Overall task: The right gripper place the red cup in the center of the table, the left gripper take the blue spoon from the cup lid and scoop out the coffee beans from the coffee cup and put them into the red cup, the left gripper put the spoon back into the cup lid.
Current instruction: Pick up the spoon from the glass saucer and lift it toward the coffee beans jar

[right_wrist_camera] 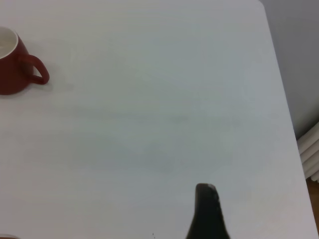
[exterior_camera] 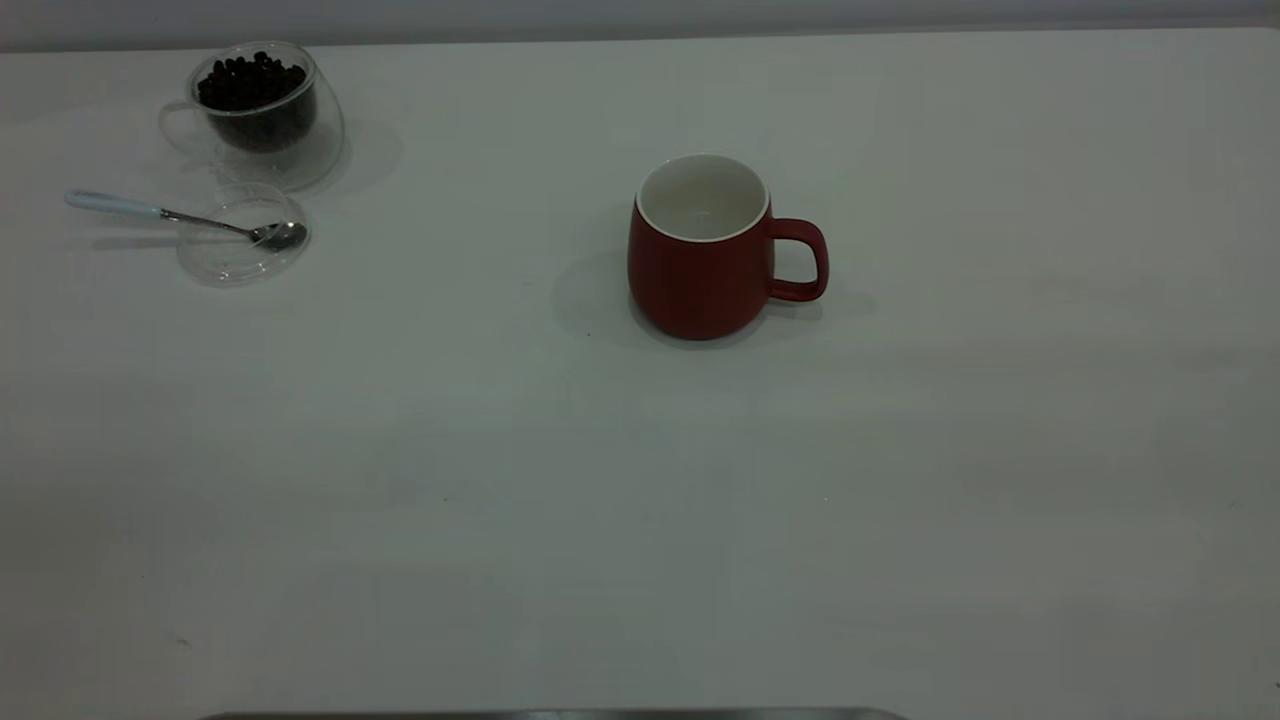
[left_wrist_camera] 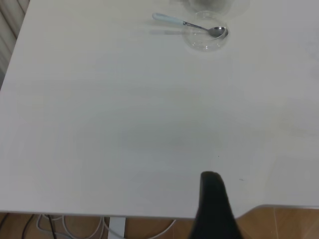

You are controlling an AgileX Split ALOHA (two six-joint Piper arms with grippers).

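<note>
Upright, the red cup (exterior_camera: 700, 275) stands mid-table (exterior_camera: 640, 500), empty.

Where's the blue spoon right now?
In the exterior view the blue spoon is far left, its bowl resting in the cup lid, handle pointing left, just in front of the coffee cup.

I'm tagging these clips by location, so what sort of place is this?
Probably a robot test bench indoors: a bare white table holding only a few props, a dark end effector at its edge, and loose cables underneath.
</note>
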